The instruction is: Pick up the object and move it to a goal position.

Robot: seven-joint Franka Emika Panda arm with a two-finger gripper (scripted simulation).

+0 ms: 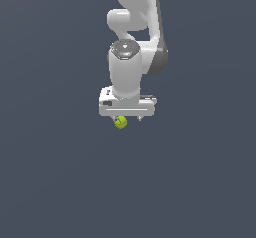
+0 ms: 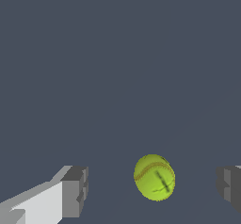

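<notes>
The object is a small yellow-green ball (image 1: pixel 120 122) with darker seam lines, lying on the dark grey floor just under the white hand of the arm. In the wrist view the ball (image 2: pixel 154 177) sits in the gap between the two grey fingertips (image 2: pixel 75 191), nearer one pad than the other, with clear space on both sides and no contact. My gripper (image 1: pixel 126 118) is open and points straight down over the ball. Its fingers are mostly hidden by the hand in the exterior view.
A flat dark grey floor (image 1: pixel 60 182) fills both views. The white arm (image 1: pixel 132 42) rises above the gripper toward the top of the exterior view. No goal marker shows.
</notes>
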